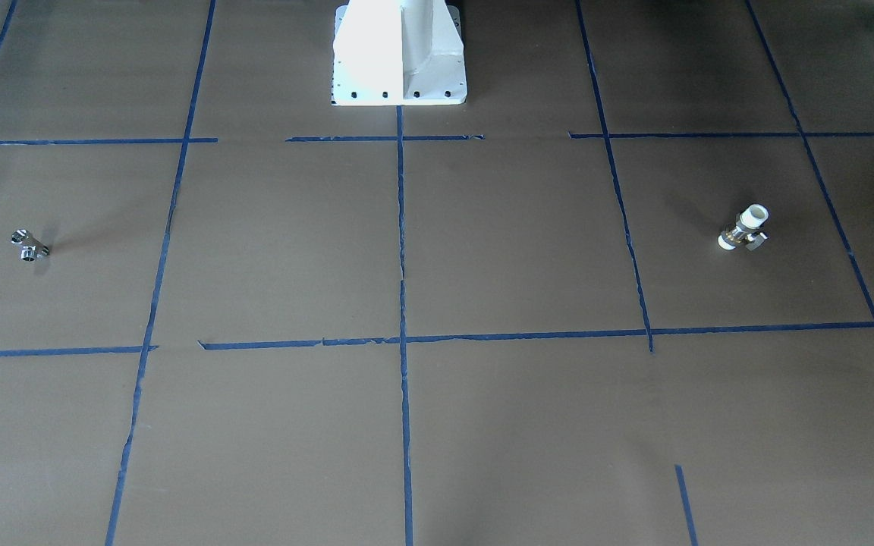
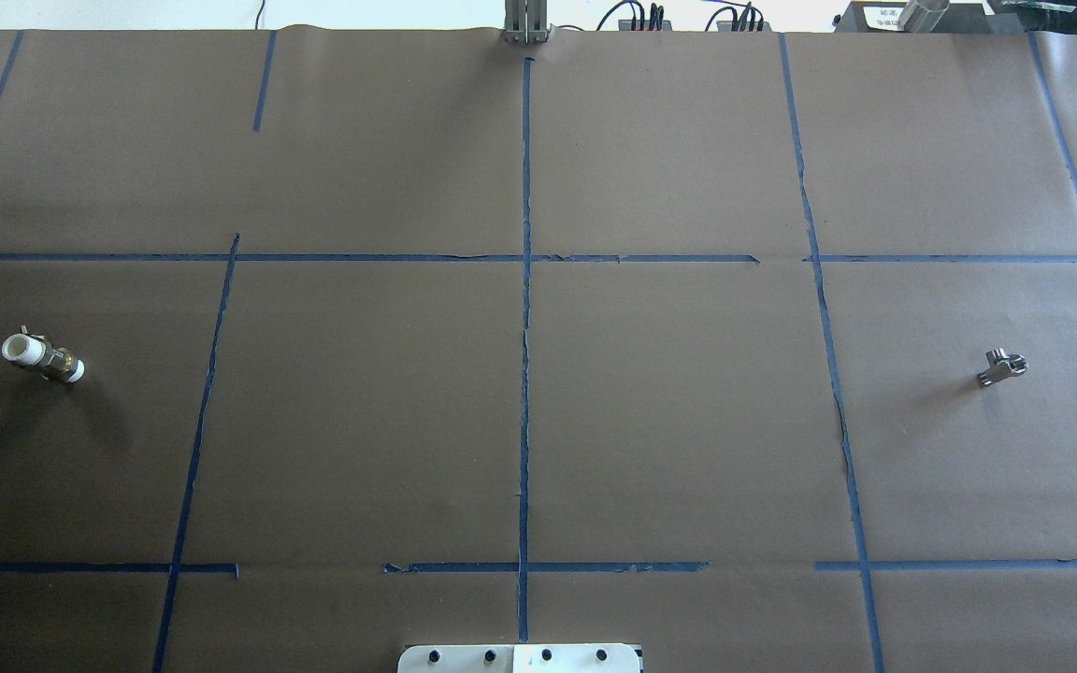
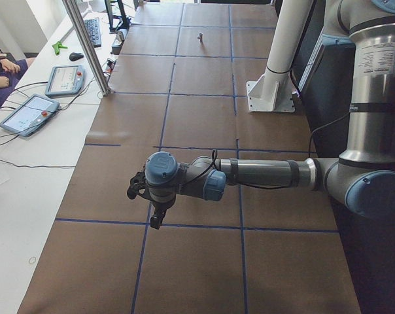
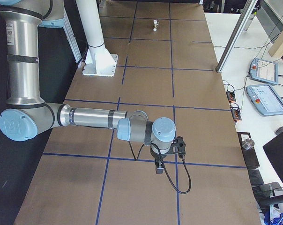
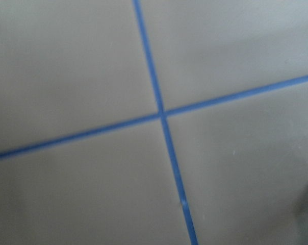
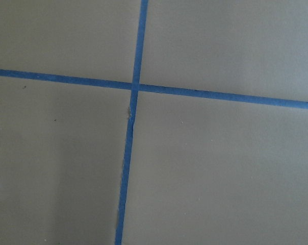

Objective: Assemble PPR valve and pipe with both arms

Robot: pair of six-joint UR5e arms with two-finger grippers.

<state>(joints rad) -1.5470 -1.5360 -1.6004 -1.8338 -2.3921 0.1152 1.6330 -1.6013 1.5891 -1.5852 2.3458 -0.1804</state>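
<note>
The PPR valve (image 2: 41,357) sat on the brown paper of the table (image 2: 669,421) far out on the robot's left side, in the middle row of the blue tape (image 2: 526,374) grid. One white socket end faced up toward the overhead camera, and its brass-and-silver middle and other white end slanted away behind it. The pipe (image 2: 1000,366), a small chrome T-shaped fitting, rested on the paper far out on the robot's right, in the same row. The 2 parts were well apart, with the white pedestal base (image 1: 399,53) between them at the robot's edge of the table, and nothing touched either part.

The left gripper (image 3: 156,221) hung from a forearm stretched level over the table, pointing down above a tape line and well short of the valve. It showed only in the side view, so I could not tell whether its fingers were parted or closed. The right gripper (image 4: 159,168) hung the same way above a tape line, far from the pipe, and its finger spacing could not be judged either. Each wrist camera showed only a crossing of 2 tape strips on bare paper
</note>
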